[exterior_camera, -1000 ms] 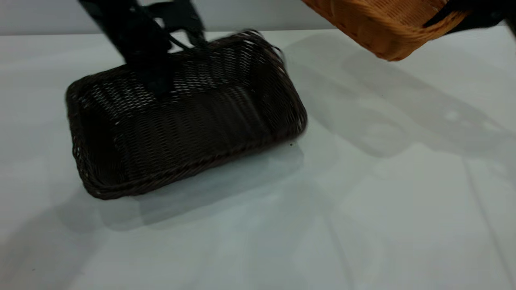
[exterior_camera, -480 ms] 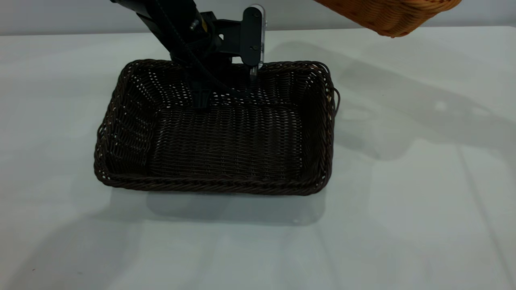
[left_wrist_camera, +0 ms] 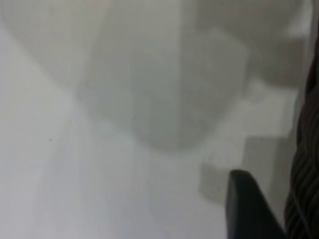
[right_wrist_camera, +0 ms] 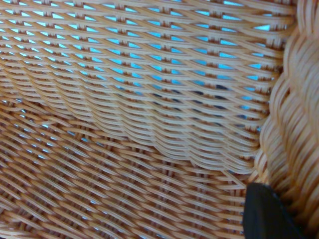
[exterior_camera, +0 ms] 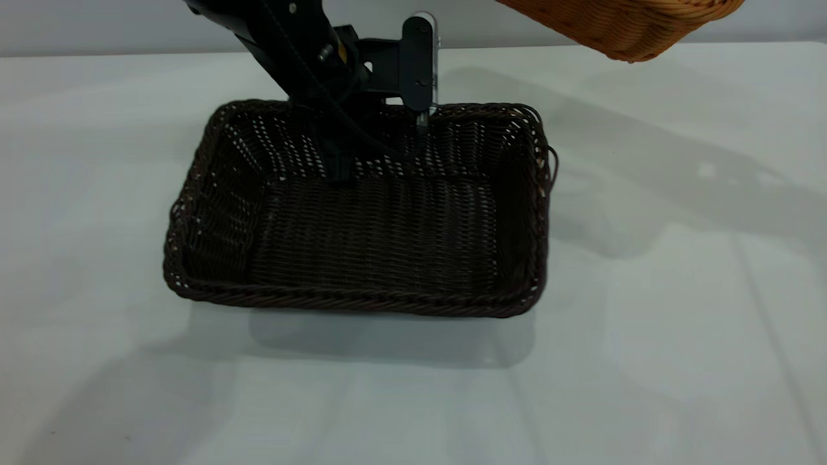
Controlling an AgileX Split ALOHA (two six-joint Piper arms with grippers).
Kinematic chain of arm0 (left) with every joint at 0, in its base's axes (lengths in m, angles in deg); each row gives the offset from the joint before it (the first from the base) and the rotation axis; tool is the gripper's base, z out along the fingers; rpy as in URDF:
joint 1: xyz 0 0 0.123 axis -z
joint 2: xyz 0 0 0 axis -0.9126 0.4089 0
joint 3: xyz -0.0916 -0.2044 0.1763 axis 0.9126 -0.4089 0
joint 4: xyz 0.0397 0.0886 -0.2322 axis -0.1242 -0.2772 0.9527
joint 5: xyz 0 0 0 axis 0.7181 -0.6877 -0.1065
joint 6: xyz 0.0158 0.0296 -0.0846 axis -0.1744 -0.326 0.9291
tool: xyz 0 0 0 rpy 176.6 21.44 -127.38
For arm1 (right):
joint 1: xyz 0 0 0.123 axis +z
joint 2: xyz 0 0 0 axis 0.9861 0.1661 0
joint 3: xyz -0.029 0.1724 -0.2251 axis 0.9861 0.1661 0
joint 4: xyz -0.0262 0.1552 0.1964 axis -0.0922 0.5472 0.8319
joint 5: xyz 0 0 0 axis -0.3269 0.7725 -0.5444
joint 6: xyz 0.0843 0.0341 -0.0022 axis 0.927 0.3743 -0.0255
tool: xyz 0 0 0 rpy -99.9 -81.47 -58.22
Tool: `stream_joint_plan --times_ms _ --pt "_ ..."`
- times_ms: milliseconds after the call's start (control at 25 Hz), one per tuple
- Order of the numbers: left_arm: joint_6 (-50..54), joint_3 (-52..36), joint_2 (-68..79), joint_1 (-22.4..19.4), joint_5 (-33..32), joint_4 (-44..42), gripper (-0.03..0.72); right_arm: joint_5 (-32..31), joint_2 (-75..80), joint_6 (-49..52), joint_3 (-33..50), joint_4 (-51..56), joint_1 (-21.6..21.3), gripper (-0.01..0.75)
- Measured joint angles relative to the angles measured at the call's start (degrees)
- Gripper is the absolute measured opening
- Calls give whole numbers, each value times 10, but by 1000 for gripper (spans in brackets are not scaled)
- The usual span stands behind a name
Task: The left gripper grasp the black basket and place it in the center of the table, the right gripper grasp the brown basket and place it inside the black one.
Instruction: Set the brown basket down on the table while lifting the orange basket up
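Your left gripper [exterior_camera: 381,145] sits at the far wall of the black basket [exterior_camera: 362,239], coming down from the upper left of the exterior view. One finger [exterior_camera: 340,165] reaches inside the basket, down to where the far wall meets the floor; the other, [exterior_camera: 418,71], stands outside that wall, so the two straddle it. They are opening around the wall, though the dark weave hides the contact itself. In your left wrist view, one dark fingertip [left_wrist_camera: 246,206] shows beside a strip of the black basket's weave [left_wrist_camera: 304,164], with the table [left_wrist_camera: 124,124] behind them.

The black basket rests flat and upright on the table [exterior_camera: 678,290], open side up, nothing inside it but the finger. It lies near the middle of the tabletop in the exterior view, its long sides running across the picture.

Your right gripper is out of the exterior view. Your right wrist view shows only one dark fingertip [right_wrist_camera: 266,214] against the inside of the brown basket [right_wrist_camera: 139,114], just beside the braided rim [right_wrist_camera: 294,124]; you cannot tell from this whether it is pinching that rim.

The brown basket [exterior_camera: 627,26] hangs in the air at the top right of the exterior view, tilted, well above the table and clear of the black basket, off to its far right side.
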Motion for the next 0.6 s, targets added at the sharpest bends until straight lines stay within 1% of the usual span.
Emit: stream_joint_plan --times_ms 120,200,360,480,600 --pt "12 -1 4 6 13 2 346 0 0 -1 -3 2 0 70" --pt "14 -2 4 10 18 2 371 -2 0 -3 -9 4 -1 71" --pt "16 -2 -5 13 18 3 384 -8 0 -8 -40 4 -14 73" --pt "16 -5 -31 13 3 4 384 -11 0 -7 -67 4 -36 76" --pt "17 -8 -66 13 3 4 384 -11 0 0 -84 5 -63 76"
